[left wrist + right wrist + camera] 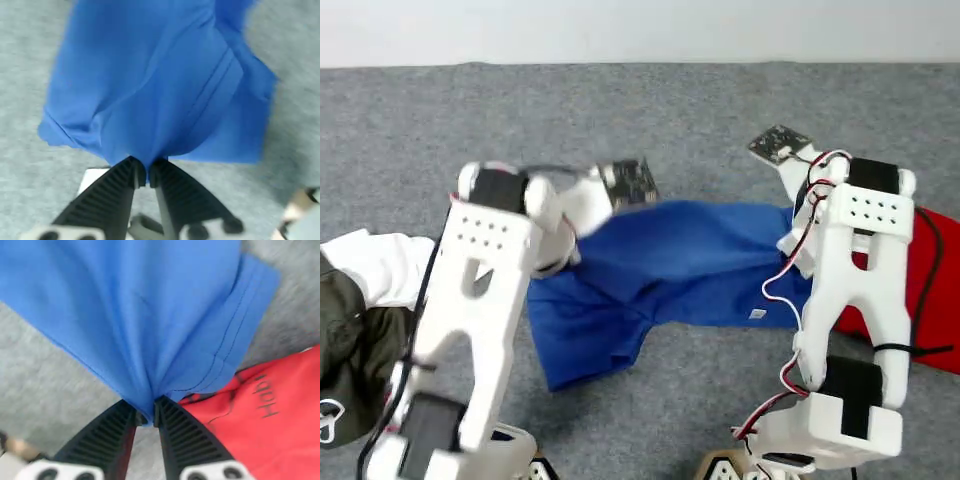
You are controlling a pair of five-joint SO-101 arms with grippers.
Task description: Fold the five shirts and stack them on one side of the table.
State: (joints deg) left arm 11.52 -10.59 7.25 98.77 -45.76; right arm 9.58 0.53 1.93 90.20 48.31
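L gripper [142, 175]: jaws pinched on a bunched fold of blue shirt [670, 265]. R gripper [147, 415]: jaws likewise clamped on the shirt's other end, beside red shirt [260, 440]. Blue shirt is stretched betw. both arms, mid-table [620, 120]. White garment [380, 265] and dark garment [345, 350] lie at table's left edge.
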